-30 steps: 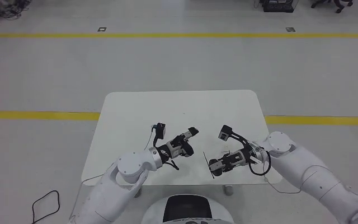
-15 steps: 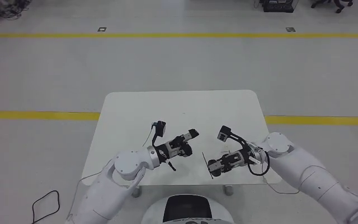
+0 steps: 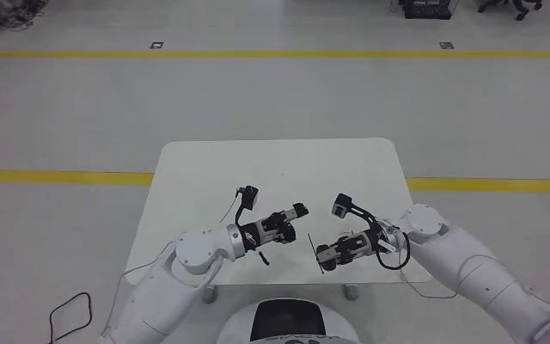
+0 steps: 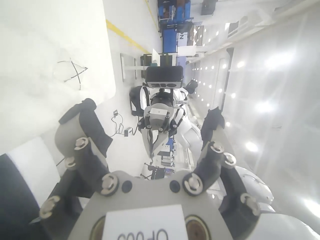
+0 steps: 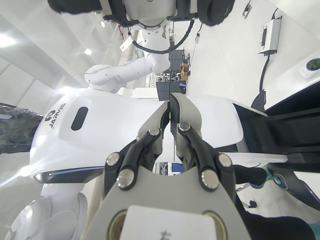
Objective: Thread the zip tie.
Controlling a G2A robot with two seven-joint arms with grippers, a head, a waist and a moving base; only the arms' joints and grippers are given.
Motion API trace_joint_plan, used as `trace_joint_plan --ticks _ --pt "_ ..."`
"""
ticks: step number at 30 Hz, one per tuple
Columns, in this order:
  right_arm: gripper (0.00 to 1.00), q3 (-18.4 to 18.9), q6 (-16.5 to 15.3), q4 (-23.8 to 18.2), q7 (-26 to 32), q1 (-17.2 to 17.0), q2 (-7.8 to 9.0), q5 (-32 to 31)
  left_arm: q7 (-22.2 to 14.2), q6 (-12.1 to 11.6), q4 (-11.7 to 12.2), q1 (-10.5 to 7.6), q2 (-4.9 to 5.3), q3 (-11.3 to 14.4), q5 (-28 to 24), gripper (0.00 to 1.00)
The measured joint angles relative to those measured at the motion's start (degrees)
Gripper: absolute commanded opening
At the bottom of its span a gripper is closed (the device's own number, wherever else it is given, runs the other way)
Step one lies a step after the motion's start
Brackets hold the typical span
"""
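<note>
- Shows a white bench (image 3: 258,163) from above, with two white robot arms over its near half, one from each side, tips turned toward each other.
- At the end of the right arm, shows the right claw (image 5: 170,106) closed tight, both fingertips pressed flat against a thin black tie (image 3: 312,242).
- Grips the tie partway along, leaving a straight length sticking out past the fingertips on each side.
- Places the tie above the near part of the bench, between the two arms, running roughly from the near edge toward the far side and crossing the line between the claws.
- At the end of the left arm, shows the left claw (image 3: 299,209) spread wide open, with nothing between its two dark padded fingers.
- Aims the open left claw at the right claw, near it but apart, touching neither the tie nor the other claw.
- From the left wrist, frames the closed right claw in the gap between the spread fingers, farther off.
- Also shows a few loose ties (image 4: 75,72), thin and dark, lying crossed over one another flat on the bench, apart from both claws.
</note>
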Motion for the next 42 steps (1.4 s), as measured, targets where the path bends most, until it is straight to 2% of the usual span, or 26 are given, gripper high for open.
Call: trace_joint_plan --ticks 1,4,6,9,10,11,20,25,28,36,42 --pt "0.00 0.1 0.0 0.2 0.2 0.0 -0.09 0.0 -0.2 0.0 0.1 -0.18 0.05 0.2 0.4 0.96" --pt "0.00 0.4 0.1 0.8 0.8 -0.1 -0.39 -0.1 -0.1 0.2 0.2 -0.41 0.13 0.7 0.8 0.72" --pt "0.00 0.7 0.0 1.3 1.1 -0.2 -0.58 -0.1 -0.3 0.2 0.4 -0.68 0.20 0.9 0.8 0.62" --pt "0.00 1.2 -0.2 2.0 1.4 -0.4 -0.81 0.1 -0.6 0.4 0.5 -0.93 0.33 1.3 1.2 0.58" --pt "0.00 1.3 -0.2 2.2 1.4 -0.5 -0.88 0.2 -0.6 0.6 0.4 -0.97 0.38 1.4 1.5 0.45" --pt "0.00 1.4 -0.2 2.3 1.4 -0.6 -0.94 0.2 -0.6 0.7 0.3 -0.98 0.43 1.6 1.8 0.39" --pt "0.00 1.6 -0.4 2.7 1.4 -0.8 -1.51 -0.2 -1.0 1.0 -0.4 -1.04 0.86 2.5 2.9 0.35" --pt "0.00 1.5 -0.4 2.9 1.4 -0.7 -1.74 -0.4 -1.1 1.1 -0.4 -1.30 1.07 2.8 2.8 0.29" --pt "0.00 1.5 -0.5 3.0 1.4 -0.7 -1.81 -0.5 -1.1 1.1 -0.3 -1.43 1.18 3.1 2.8 0.30" --pt "0.00 1.6 -0.9 3.2 1.4 -0.7 -1.89 -0.6 -1.1 1.4 -0.2 -1.92 1.44 3.9 2.9 0.20" --pt "0.00 1.5 -1.0 3.2 1.4 -0.7 -1.95 -0.8 -1.1 1.4 -0.1 -2.22 1.65 4.3 3.0 0.20"
